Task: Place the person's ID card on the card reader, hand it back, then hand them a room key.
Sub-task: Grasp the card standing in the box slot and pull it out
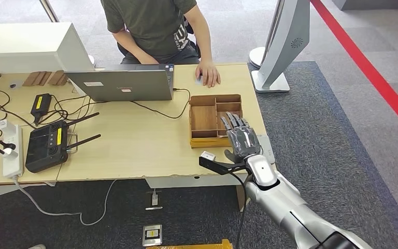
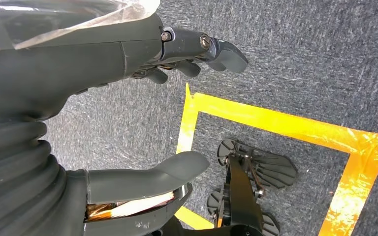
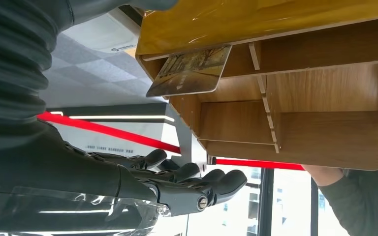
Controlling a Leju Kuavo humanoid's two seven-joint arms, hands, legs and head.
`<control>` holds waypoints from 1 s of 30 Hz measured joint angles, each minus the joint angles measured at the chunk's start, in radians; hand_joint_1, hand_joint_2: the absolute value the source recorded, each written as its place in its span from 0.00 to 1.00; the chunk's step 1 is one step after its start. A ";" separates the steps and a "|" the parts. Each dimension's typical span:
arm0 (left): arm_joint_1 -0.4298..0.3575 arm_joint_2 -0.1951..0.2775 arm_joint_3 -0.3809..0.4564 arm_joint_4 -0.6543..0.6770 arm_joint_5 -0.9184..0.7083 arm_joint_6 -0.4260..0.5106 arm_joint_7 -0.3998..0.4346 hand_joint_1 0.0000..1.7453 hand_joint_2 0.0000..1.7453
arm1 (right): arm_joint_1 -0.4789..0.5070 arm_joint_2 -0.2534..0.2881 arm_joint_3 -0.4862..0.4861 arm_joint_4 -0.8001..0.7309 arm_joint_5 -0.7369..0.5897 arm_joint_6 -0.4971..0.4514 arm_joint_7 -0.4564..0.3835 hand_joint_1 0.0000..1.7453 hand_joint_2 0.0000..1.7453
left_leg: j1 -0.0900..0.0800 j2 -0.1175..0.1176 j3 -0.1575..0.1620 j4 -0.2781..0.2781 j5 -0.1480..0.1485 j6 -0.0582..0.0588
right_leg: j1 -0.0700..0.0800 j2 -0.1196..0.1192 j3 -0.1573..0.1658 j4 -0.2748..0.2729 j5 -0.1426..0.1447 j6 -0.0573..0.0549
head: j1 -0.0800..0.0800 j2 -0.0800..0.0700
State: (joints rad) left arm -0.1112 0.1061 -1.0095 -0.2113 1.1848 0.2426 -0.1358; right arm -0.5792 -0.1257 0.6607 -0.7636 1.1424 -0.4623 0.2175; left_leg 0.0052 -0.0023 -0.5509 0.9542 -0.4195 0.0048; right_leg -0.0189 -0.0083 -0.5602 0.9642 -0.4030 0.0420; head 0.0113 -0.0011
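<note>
The right hand (image 1: 242, 139) is raised over the near right corner of the wooden table (image 1: 134, 150), fingers straight, held apart and pointing away from the robot, with nothing in them. Its fingertips overlap the near right part of the wooden organiser tray (image 1: 215, 120), which sits just ahead of it. In the right wrist view the same hand (image 3: 177, 184) lies flat and empty beside the tray (image 3: 320, 113), and a card (image 3: 191, 71) printed with a picture leans in the tray compartment nearest the thumb side, one edge tucked under the tray's wall; whether it is the ID card or a room key cannot be told. Just beyond the tray, a person's hand (image 1: 208, 73) rests flat on the table's far edge, and the person (image 1: 155, 26) sits behind an open laptop (image 1: 122, 84) further off to the hand's left. A black controller (image 1: 47, 145) with antennas lies well to the left. The left hand (image 2: 128, 123) hangs over grey carpet (image 2: 300, 49) marked with yellow tape (image 2: 275, 123), thumb and fingers spread, holding nothing.
</note>
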 joint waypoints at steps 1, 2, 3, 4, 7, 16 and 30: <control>0.000 0.000 0.000 0.000 0.000 0.000 0.000 0.00 1.00 | -0.001 0.001 0.000 0.003 0.000 0.000 0.000 0.00 1.00 | 0.000 0.000 0.000 0.000 0.000 0.000 | 0.000 0.000 0.000 0.000 0.000 0.000 | 0.000 0.000; 0.000 0.000 0.000 0.000 0.000 0.000 0.000 0.00 1.00 | -0.001 0.002 0.000 0.006 0.000 0.000 -0.001 0.00 1.00 | 0.000 0.000 0.000 0.000 0.000 0.000 | 0.000 0.000 0.000 0.000 0.000 0.000 | 0.000 0.000; 0.000 0.000 0.000 0.000 0.000 0.000 0.000 0.00 1.00 | -0.002 0.003 0.000 0.009 0.000 0.000 -0.001 0.00 1.00 | 0.000 0.000 0.000 0.000 0.000 0.000 | 0.000 0.000 0.000 0.000 0.000 0.000 | 0.000 0.000; 0.000 0.000 0.000 0.000 0.000 0.000 0.000 0.00 1.00 | -0.003 0.004 0.000 0.012 0.000 0.000 -0.001 0.00 1.00 | 0.000 0.000 0.000 0.000 0.000 0.000 | 0.000 0.000 0.000 0.000 0.000 0.000 | 0.000 0.000; 0.000 0.000 0.000 0.000 0.001 0.000 0.001 0.00 1.00 | -0.003 0.006 0.000 0.020 0.000 0.000 -0.001 0.00 1.00 | 0.000 0.000 0.000 0.000 0.000 0.000 | 0.000 0.000 0.000 0.000 0.000 0.000 | 0.000 0.000; 0.000 0.000 0.000 0.000 0.002 0.000 0.002 0.00 1.00 | -0.004 0.008 0.000 0.041 -0.004 0.006 -0.001 0.00 1.00 | 0.000 0.000 0.000 0.000 0.000 0.000 | 0.000 0.000 0.000 0.000 0.000 0.000 | 0.000 0.000; 0.000 0.000 0.000 0.000 0.000 0.000 0.003 0.00 1.00 | -0.007 0.013 -0.001 0.062 -0.024 0.016 -0.007 1.00 1.00 | 0.000 0.000 0.000 0.000 0.000 0.000 | 0.000 0.000 0.000 0.000 0.000 0.000 | 0.000 0.000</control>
State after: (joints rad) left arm -0.1111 0.1060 -1.0096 -0.2113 1.1844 0.2426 -0.1328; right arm -0.5862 -0.1126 0.6601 -0.7012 1.1186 -0.4465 0.2108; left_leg 0.0052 -0.0022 -0.5508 0.9542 -0.4195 0.0048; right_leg -0.0190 -0.0083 -0.5601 0.9642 -0.4030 0.0420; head 0.0114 -0.0011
